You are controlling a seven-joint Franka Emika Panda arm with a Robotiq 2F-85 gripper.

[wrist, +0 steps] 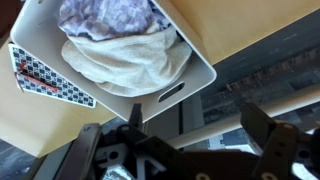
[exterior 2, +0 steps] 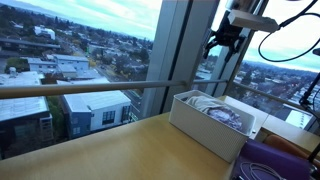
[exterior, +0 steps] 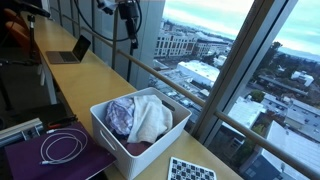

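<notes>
A white plastic bin [exterior: 112,140] [exterior 2: 200,125] [wrist: 192,82] stands on the wooden counter by the window. Inside lie a cream cloth [exterior: 152,116] [wrist: 125,60] and a purple patterned cloth [exterior: 120,117] [wrist: 108,15]. My gripper [exterior: 128,14] [exterior 2: 222,43] [wrist: 195,125] hangs high above the bin's window side, open, with nothing between its fingers. In the wrist view the left fingertip [wrist: 135,115] sits just below the bin's handle slot and the right fingertip [wrist: 256,125] is over the window rail.
A black-and-white patterned card [exterior: 190,170] [wrist: 48,73] lies beside the bin. A purple mat [exterior: 55,160] carries a coiled white cable [exterior: 62,147]. A laptop [exterior: 70,52] sits farther along the counter. Window glass and a metal rail [exterior 2: 90,89] border the counter.
</notes>
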